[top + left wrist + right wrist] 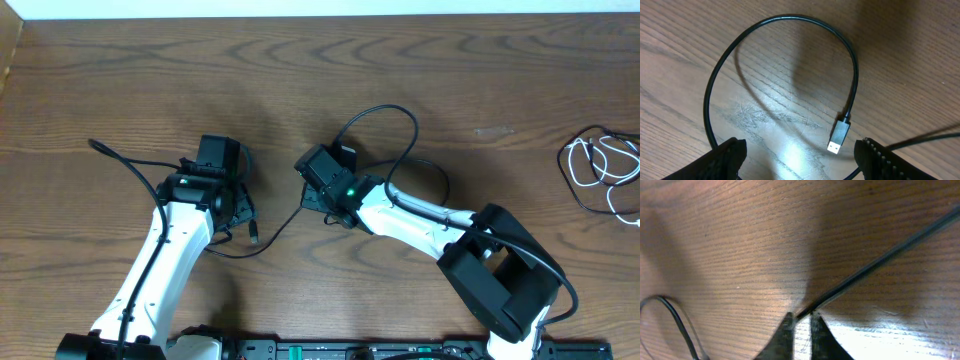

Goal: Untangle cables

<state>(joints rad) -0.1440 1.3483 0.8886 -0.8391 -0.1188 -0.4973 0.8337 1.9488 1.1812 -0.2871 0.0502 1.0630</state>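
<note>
The black cable lies across the middle of the table, with a loop behind the right arm and a USB plug near the left arm. In the left wrist view the cable curves in a loop and its plug lies flat between my open left gripper's fingers, nearer the right one. That left gripper is empty. My right gripper is shut on the black cable, pinching it at the fingertips just above the wood. The white cable lies coiled at the far right edge.
A thin dark cord loops around the white cable at the right edge. Another stretch of black cable runs out to the left of the left arm. The table's far edge runs along the top.
</note>
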